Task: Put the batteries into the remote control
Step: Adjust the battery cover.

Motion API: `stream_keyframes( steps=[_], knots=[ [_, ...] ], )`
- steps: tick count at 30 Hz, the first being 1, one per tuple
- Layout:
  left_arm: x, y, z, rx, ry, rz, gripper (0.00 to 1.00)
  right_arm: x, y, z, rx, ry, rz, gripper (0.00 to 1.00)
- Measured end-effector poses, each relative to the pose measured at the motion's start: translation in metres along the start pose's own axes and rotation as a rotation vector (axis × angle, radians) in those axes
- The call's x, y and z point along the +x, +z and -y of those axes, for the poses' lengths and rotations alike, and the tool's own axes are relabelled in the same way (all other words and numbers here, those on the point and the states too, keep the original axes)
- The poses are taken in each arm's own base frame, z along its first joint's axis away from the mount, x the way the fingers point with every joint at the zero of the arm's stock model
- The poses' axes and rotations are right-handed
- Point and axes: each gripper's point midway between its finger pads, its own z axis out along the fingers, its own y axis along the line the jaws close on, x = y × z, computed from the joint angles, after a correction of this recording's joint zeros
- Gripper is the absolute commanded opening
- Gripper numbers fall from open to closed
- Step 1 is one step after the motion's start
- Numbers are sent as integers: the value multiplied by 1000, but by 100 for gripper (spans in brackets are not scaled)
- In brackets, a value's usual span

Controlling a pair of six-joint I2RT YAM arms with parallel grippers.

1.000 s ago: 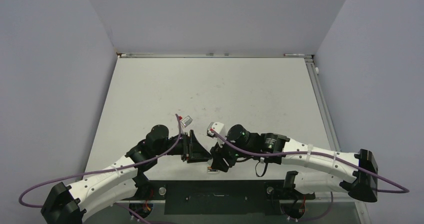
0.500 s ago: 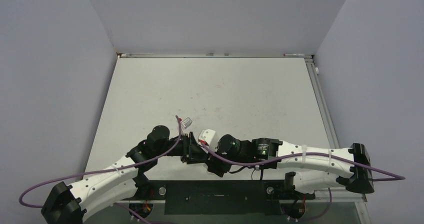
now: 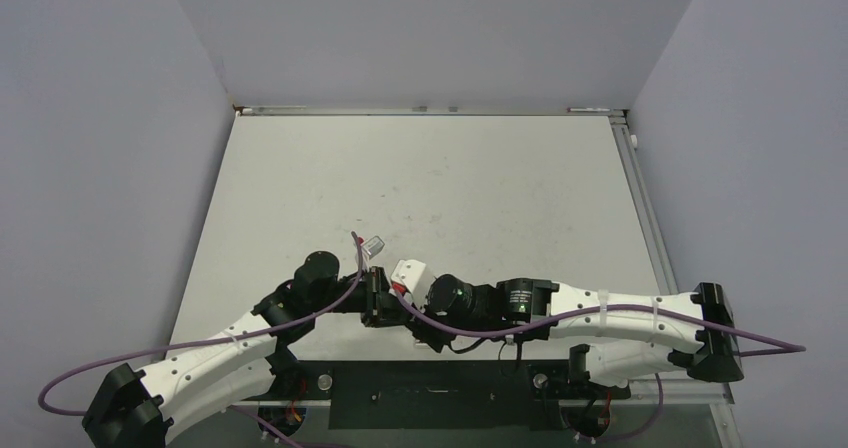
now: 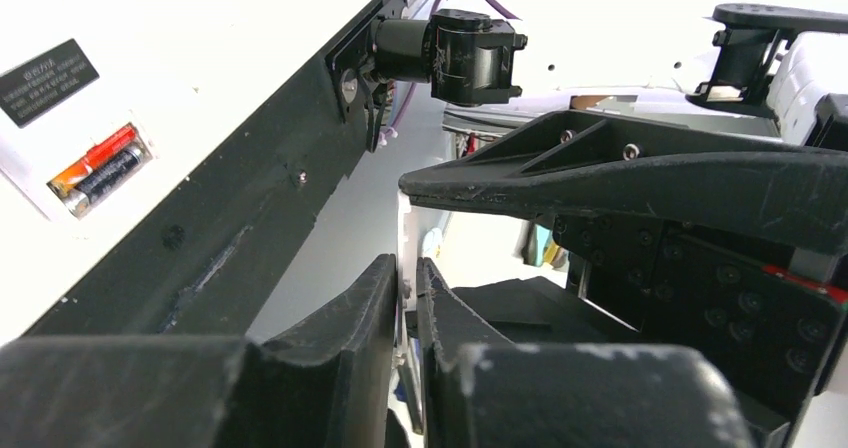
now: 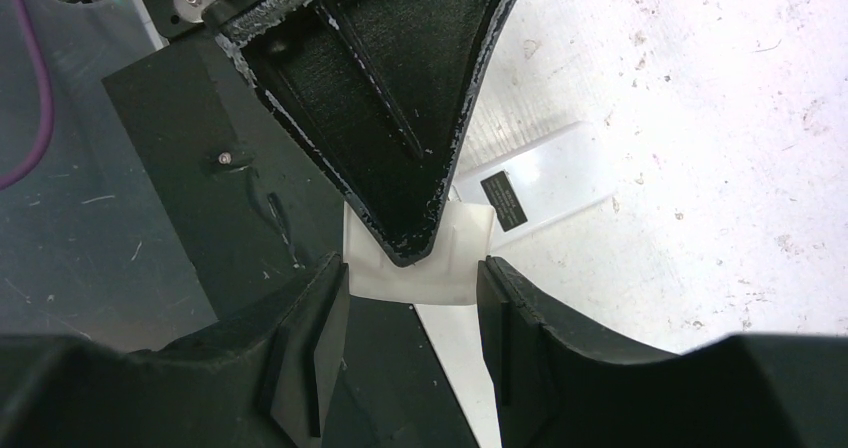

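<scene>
- The left claw [image 4: 405,280] is pressed almost together, pinching a thin white plate [image 5: 455,258] that shows edge-on between its fingers.
- The right claw [image 5: 412,278] is spread, one finger at each side edge of that plate. I cannot tell whether they press it.
- The remote control [image 5: 560,168] lies label side up on the bench [image 3: 430,178], at 2 o'clock from the plate.
- The batteries [image 4: 100,168] sit side by side in its open compartment, at 9 o'clock in the left wrist view.

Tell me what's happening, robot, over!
Left gripper shut on a thin white piece. Right gripper flanks it, grip unclear. Two batteries sit in the open bay of the remote control. Nothing seen in the way.
</scene>
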Motion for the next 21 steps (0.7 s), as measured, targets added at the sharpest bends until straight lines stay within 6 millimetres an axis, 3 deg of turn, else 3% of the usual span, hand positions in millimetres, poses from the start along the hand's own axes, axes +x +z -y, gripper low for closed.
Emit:
stream_keyframes(
  steps=[6, 11, 13, 17, 21],
  knots=[
    [2, 0, -6, -8, -9, -6, 0, 3, 3, 1, 13, -8, -13, 26],
    [2, -2, -4, 7, -3, 2, 0, 1, 2, 1, 18, 4, -19, 60],
    [1, -4, -1, 21, 10, 16, 0, -2, 1, 1, 28, 24, -9, 67],
    [0, -9, 8, 55, 50, 45, 0, -5, -6, 6, 56, 71, 22, 70],
    [-4, -14, 15, 84, 93, 88, 0, -11, -26, 8, 54, 159, 117, 70]
  ],
)
